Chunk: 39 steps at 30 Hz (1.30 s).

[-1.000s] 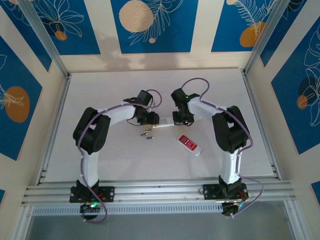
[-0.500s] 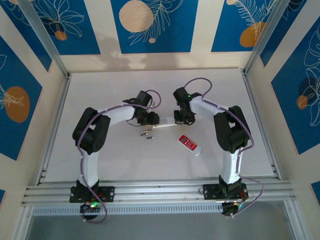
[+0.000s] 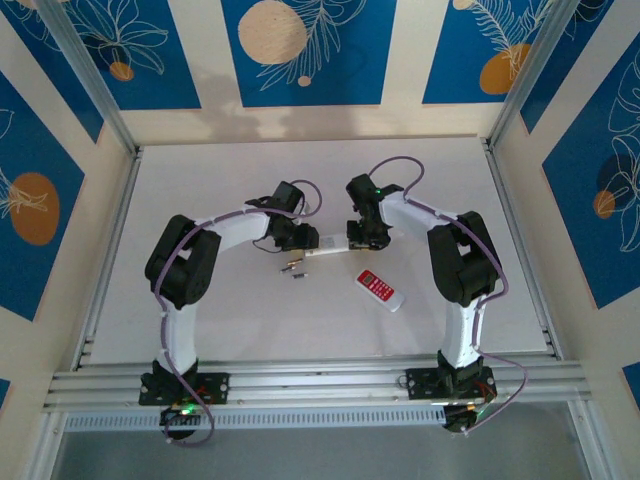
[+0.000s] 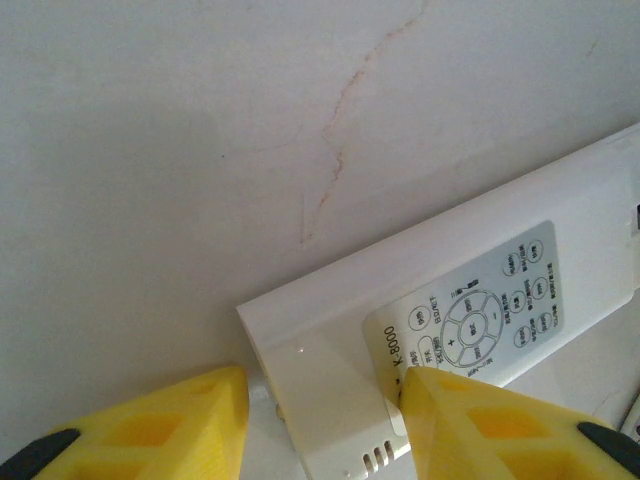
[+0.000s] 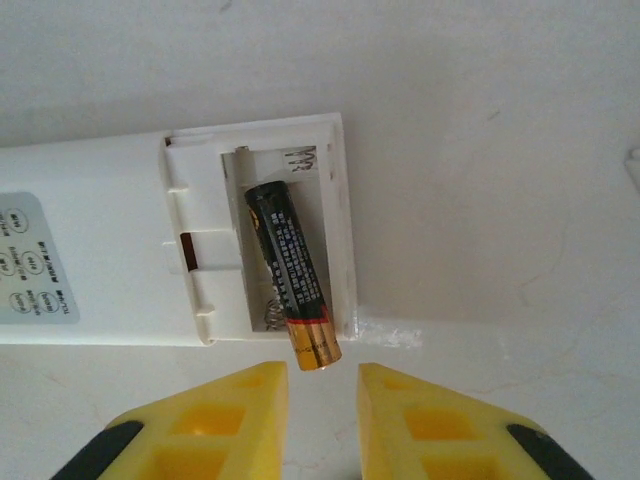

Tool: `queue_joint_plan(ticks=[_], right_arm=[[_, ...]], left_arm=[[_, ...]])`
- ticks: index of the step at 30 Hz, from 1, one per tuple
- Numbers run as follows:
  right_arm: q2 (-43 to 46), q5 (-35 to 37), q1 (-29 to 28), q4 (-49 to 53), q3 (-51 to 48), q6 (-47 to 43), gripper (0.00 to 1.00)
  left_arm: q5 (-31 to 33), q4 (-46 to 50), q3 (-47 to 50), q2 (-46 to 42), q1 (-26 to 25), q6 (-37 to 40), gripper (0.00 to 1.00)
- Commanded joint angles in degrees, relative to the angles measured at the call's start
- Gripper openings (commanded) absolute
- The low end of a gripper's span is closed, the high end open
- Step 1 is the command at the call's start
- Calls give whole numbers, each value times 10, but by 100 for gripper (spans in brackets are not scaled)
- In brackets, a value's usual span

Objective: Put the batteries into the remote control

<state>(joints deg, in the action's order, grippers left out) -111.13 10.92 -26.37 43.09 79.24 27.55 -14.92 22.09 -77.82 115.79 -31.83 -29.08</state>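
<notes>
Right arm shifted slightly over the last second; left unchanged. Left end effector (image 4: 325,388) clamps wide across the remote control (image 4: 470,300) end, presumably bracing it. Right end effector (image 5: 322,378) has a narrow gap and holds nothing, sitting just behind the battery (image 5: 287,265). That battery lies skewed in the bay, gold end overhanging the edge, probably lined up for a push. Spare batteries (image 3: 295,271) on bench (image 3: 200,190).

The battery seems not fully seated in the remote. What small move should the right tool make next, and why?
Probably nudge the battery inward and down at its gold end. It lies slanted in the open bay of the white remote, and its gold end sticks out past the rim, right at the tips of the open right tool. So it looks not yet seated.
</notes>
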Motion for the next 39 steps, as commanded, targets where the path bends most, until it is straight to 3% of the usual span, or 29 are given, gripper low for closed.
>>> queue_joint_plan(ticks=[1, 17, 24, 39], right_arm=[[9, -7, 2, 16, 17, 1, 22], [-21, 16, 1, 15, 35, -12, 16], [-10, 30, -7, 32, 47, -74, 27], [-62, 38, -17, 43, 88, -67, 20]], left_arm=[[-7, 6, 8, -11, -5, -3, 46], [-7, 9, 6, -9, -5, 3, 47], [-7, 9, 6, -11, -5, 6, 47], [-6, 11, 7, -12, -5, 10, 46]])
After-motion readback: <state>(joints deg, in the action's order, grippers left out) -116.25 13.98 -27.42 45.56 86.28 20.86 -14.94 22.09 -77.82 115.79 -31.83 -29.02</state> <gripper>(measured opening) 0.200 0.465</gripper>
